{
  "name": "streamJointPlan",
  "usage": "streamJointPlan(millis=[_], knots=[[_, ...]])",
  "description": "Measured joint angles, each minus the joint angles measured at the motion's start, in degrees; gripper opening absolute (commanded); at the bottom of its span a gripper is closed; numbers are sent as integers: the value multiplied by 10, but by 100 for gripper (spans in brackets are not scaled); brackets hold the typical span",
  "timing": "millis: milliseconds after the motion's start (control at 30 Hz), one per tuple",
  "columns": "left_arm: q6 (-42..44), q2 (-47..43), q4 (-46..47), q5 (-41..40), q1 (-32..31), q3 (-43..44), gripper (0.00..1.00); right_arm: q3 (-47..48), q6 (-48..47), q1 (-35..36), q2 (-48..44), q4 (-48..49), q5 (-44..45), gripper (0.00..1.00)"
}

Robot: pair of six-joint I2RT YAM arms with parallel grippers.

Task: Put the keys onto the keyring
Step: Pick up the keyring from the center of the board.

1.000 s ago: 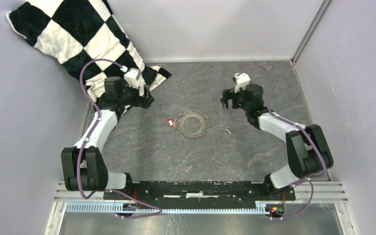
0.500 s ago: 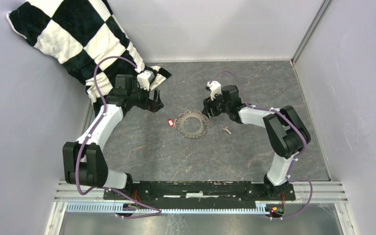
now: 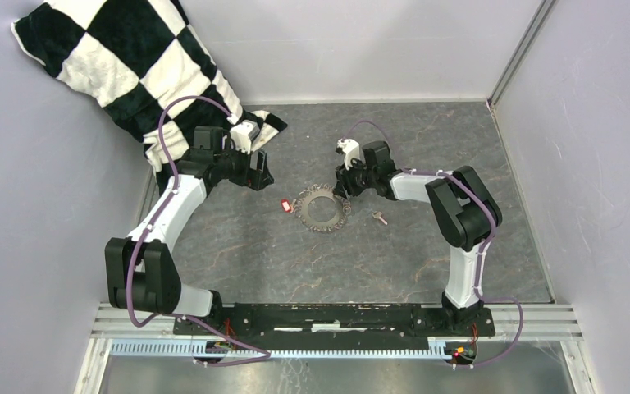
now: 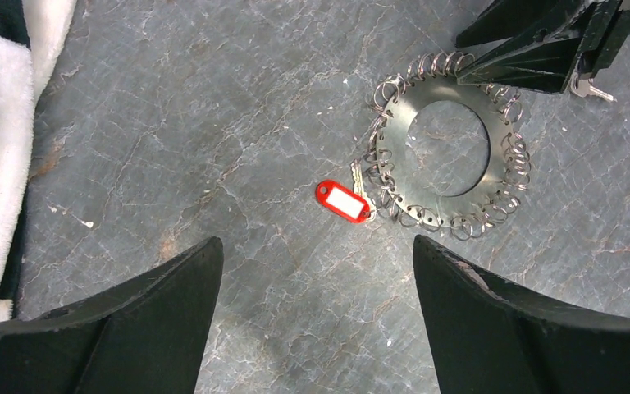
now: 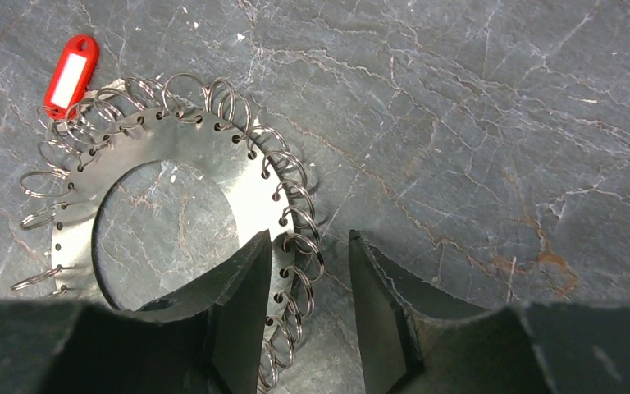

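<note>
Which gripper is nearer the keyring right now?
Right. The right gripper straddles the far-right rim of the keyring, jaws apart; the left gripper hovers to its far left, apart.

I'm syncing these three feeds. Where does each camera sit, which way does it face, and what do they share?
Top external: above and behind the bases, facing down on the table; left arm and right arm show whole.
Left wrist: looks down between its open fingers at the keyring and red tag.
Right wrist: close over the keyring's rim, its fingers astride the rim.
All three share keyring and red tag.
</note>
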Motion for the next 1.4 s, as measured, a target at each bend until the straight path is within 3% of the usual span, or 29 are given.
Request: streamJointPlan(millis=[567,700,1100,1300,1400], knots=[[22,-2,-18,6,-5,0,83,80,-24,1,47,-28,-7,48],[23,-1,-25,15,-6,0,80,80,-30,5,54,-35,-19,57],[28,-1,-40,19,-10,0,77,93,-41,26,54,-35,-26,57],[28,-1,-45,19,-10,0,74,120,-47,28,64,-34,-44,65],[28,-1,-47,19,-12,0,71,123,-57,37,64,-37,-50,64]])
